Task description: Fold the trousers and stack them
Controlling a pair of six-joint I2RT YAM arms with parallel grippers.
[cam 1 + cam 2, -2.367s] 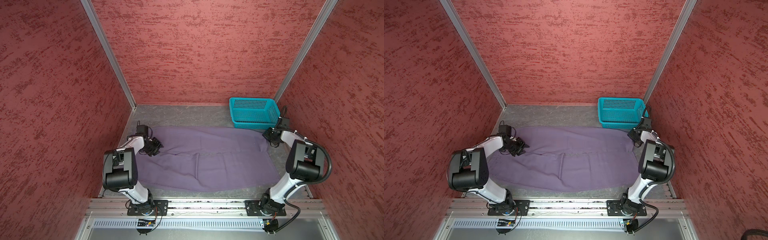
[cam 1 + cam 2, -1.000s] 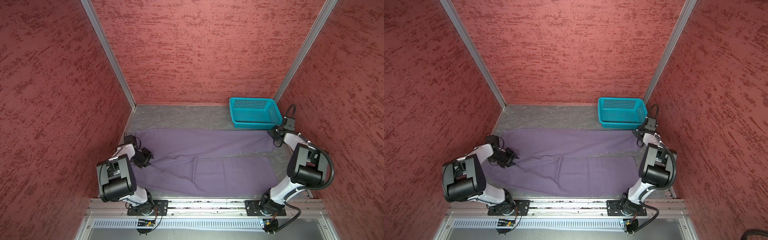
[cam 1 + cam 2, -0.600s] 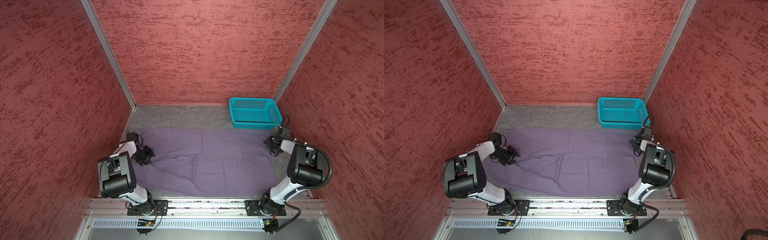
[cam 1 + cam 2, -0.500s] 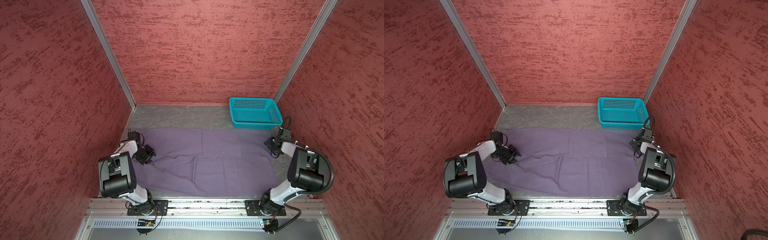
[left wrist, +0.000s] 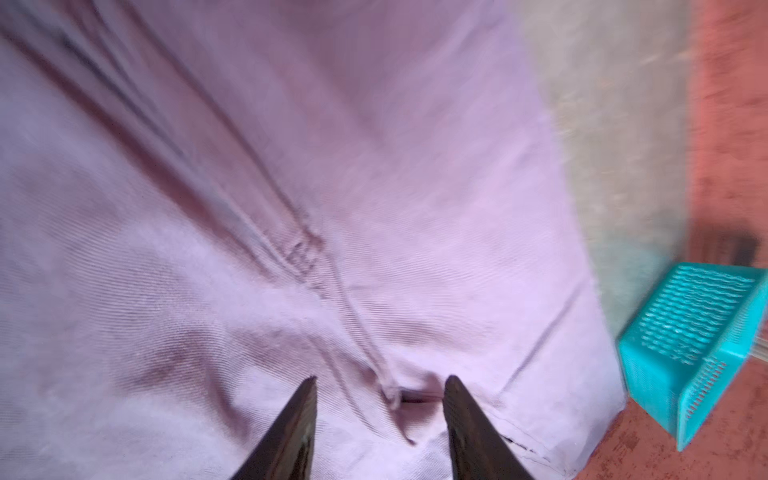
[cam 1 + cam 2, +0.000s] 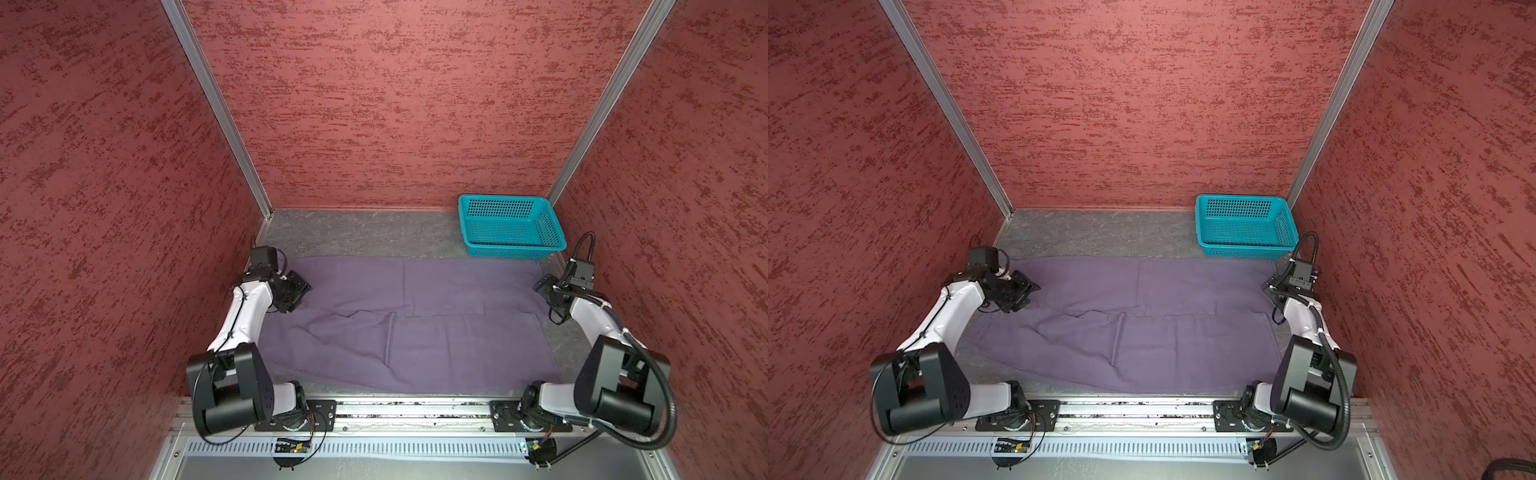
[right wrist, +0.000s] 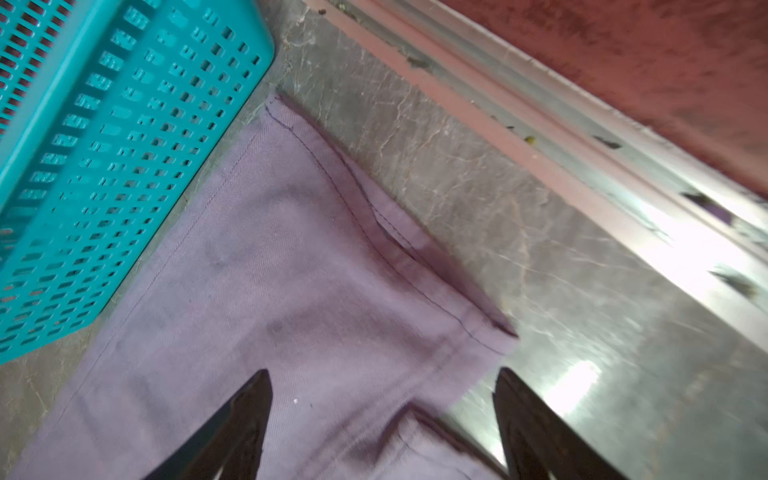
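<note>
Trousers [image 6: 415, 332] lay flat across the table [image 6: 353, 232]; left gripper [image 5: 378, 415] hung half-spread over a waist-end seam, right gripper [image 7: 382, 415] had just sprung wide off a hem corner, neither pinching; basket [image 6: 515, 249] sat beyond; flattening seemingly done, folding pending.

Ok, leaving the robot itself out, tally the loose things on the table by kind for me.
Purple trousers: 1
Teal basket: 1
Total: 2
</note>
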